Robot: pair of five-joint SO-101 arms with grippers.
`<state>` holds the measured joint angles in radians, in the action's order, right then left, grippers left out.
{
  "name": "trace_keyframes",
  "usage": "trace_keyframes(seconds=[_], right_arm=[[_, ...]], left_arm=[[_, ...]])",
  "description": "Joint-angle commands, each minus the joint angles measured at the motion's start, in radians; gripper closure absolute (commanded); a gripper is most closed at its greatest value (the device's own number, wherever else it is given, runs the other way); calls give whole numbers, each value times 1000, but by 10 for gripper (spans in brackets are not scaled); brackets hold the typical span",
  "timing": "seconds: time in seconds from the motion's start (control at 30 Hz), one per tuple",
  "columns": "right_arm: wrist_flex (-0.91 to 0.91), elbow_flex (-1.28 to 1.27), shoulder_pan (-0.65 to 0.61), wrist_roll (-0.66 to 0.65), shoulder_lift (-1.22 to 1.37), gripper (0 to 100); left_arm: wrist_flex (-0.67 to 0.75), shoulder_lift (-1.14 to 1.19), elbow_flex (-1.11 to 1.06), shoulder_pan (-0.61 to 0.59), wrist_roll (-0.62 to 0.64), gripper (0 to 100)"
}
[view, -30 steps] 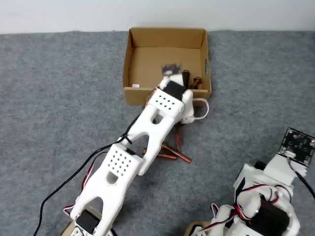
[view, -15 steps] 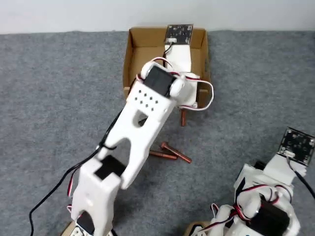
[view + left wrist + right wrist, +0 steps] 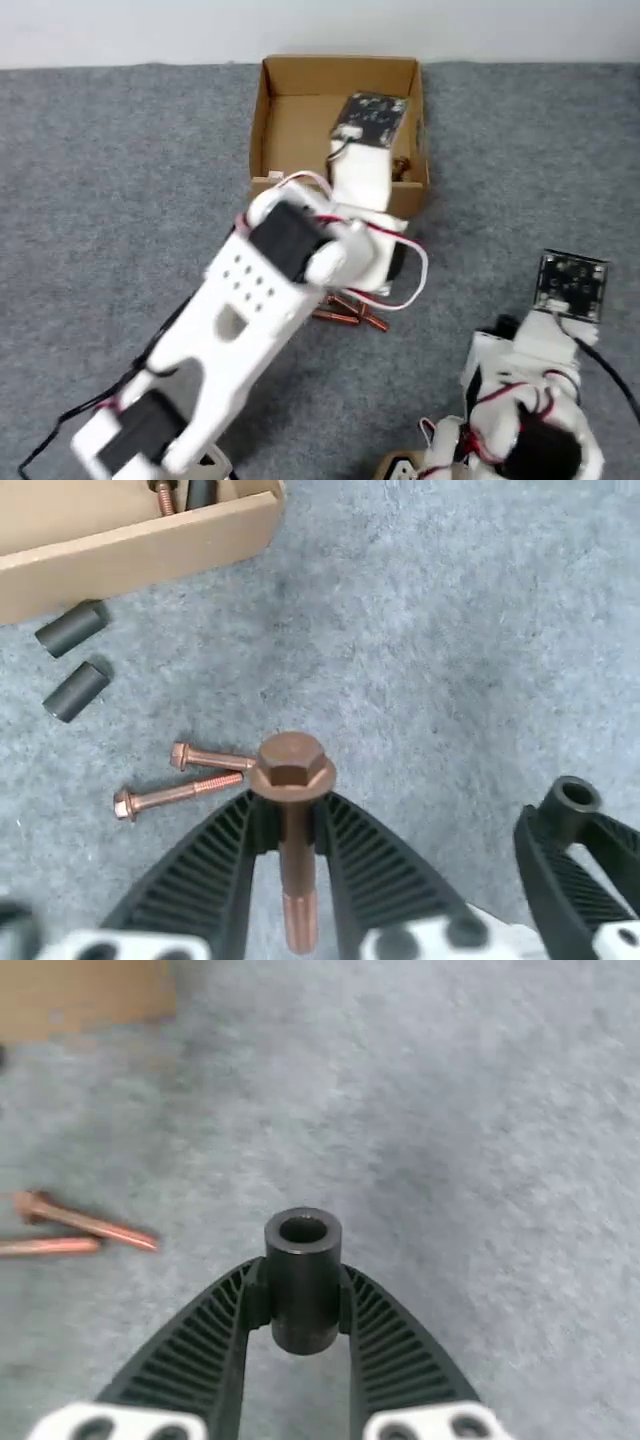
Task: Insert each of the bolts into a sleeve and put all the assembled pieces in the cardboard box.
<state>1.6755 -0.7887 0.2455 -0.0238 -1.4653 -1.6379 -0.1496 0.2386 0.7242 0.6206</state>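
- Two parts are being held ready for mating, so the step in hand is looking like insertion of a bolt into a sleeve.
- The left gripper [image 3: 290, 815] is pinching a bolt [image 3: 291, 770] by the shank just under the head. Its jaws are closed tight on it, with the tip pointing back toward the wrist.
- The right gripper [image 3: 303, 1305] is clamping a sleeve [image 3: 302, 1260], jaws drawn in against its wall and the bore facing its camera.
- Both held parts are hanging over the carpet [image 3: 450, 630], near each other but apart.
- The next move is likely calling for lining the bolt tip up with the bore, which means turning one wrist first, then sliding in straight.
- Two loose bolts [image 3: 175, 794] are lying together on the carpet, and two loose sleeves [image 3: 70, 627] are waiting just beside the box [image 3: 140, 550].
- At a corner inside the box, a bolt head and a dark sleeve are showing; whether they are joined, I cannot tell.
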Motion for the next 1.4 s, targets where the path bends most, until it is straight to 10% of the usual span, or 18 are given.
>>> trace_keyframes(seconds=[0.0, 0.87, 1.37], right_arm=[[-35, 41, -165, 98, -85, 991], [-193, -226, -812, 110, -338, 991], [-383, -284, -978, 78, -328, 991]], left_arm=[[127, -193, -194, 11, -8, 997], [964, -1257, -1218, -107, -54, 996], [996, -1419, -1336, -98, -106, 995]])
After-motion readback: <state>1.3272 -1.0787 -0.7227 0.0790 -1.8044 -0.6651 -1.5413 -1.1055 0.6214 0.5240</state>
